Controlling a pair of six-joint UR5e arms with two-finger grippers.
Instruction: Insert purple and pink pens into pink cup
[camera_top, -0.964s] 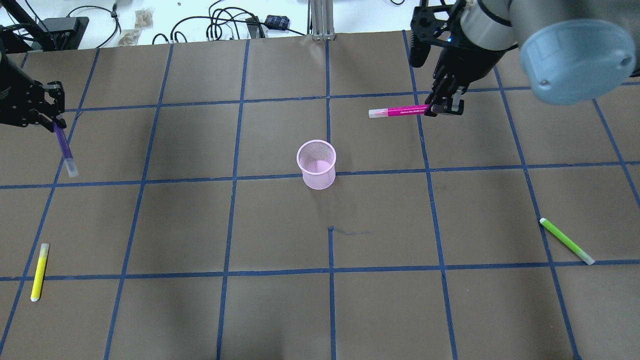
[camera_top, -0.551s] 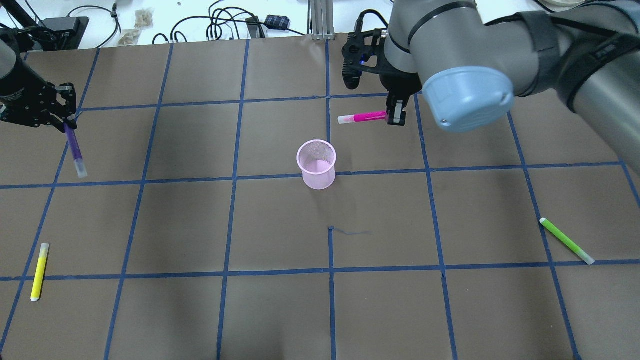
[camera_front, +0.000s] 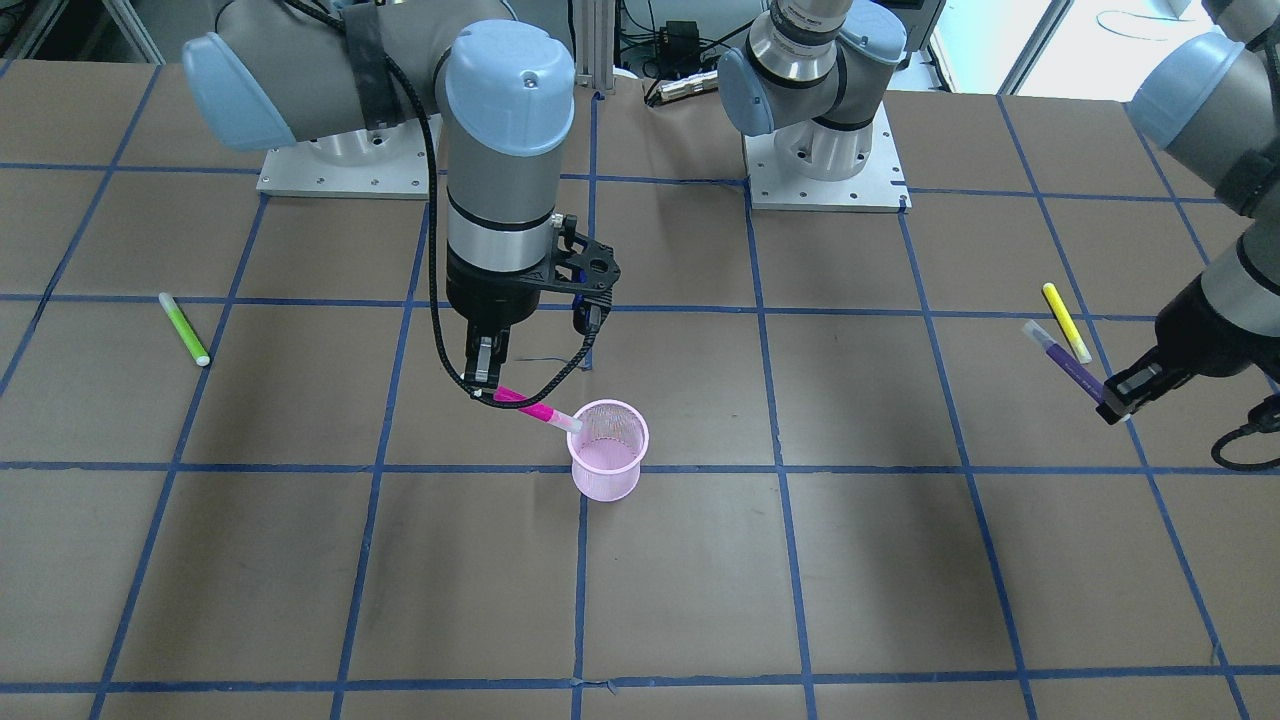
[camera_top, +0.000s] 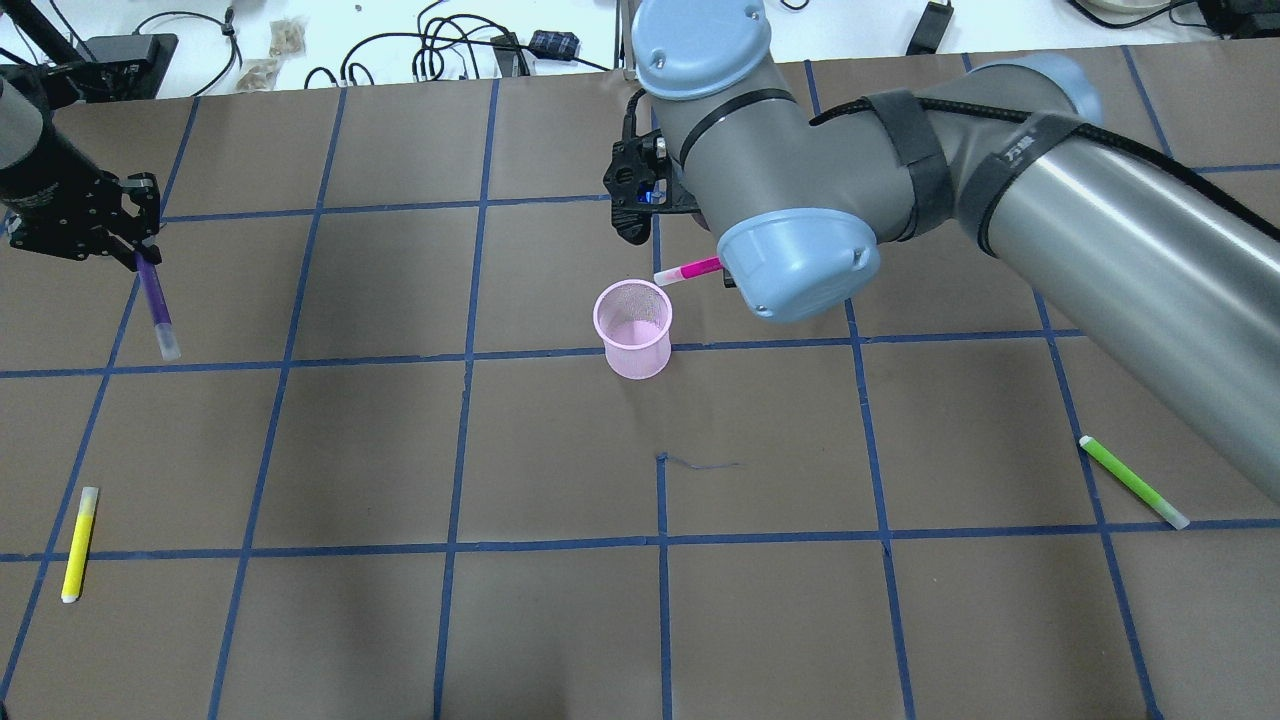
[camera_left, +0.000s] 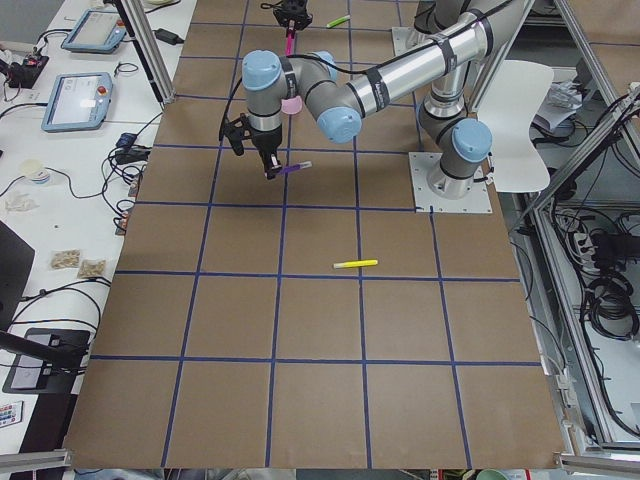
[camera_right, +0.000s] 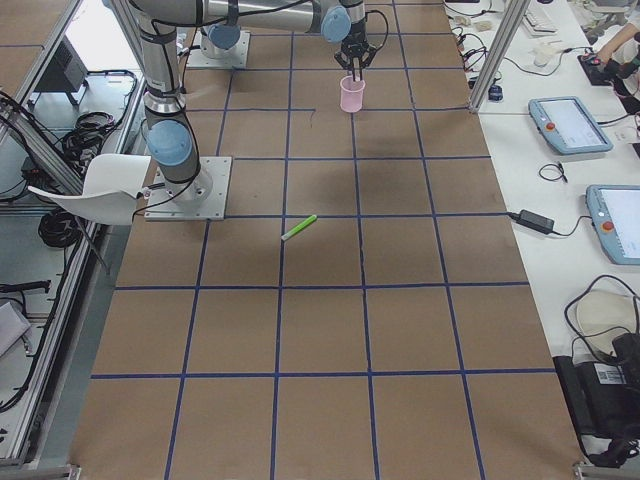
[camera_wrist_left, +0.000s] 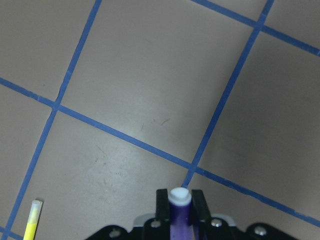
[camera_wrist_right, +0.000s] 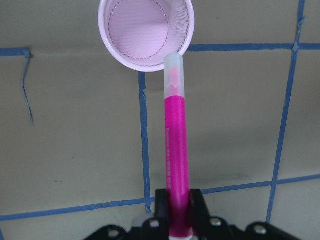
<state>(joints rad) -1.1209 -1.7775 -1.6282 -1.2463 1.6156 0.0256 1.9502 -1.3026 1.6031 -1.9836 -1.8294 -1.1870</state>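
The pink mesh cup (camera_top: 633, 328) stands upright at the table's middle; it also shows in the front view (camera_front: 607, 450) and the right wrist view (camera_wrist_right: 145, 32). My right gripper (camera_front: 487, 390) is shut on the pink pen (camera_top: 690, 270). It holds the pen tilted above the table, with its clear cap end (camera_wrist_right: 174, 75) at the cup's rim. My left gripper (camera_top: 140, 255) is shut on the purple pen (camera_top: 157, 305) and holds it in the air far to the cup's left. The purple pen's white end shows between the fingers in the left wrist view (camera_wrist_left: 180, 210).
A yellow pen (camera_top: 79, 543) lies near the table's left edge, below my left gripper. A green pen (camera_top: 1133, 482) lies at the right. My right arm's elbow and forearm (camera_top: 1000, 200) hang over the table's right rear.
My right arm has swung left with the pink pen, bringing its cap end from the right of the cup to the cup's rim. My left gripper has shifted slightly right with the purple pen.
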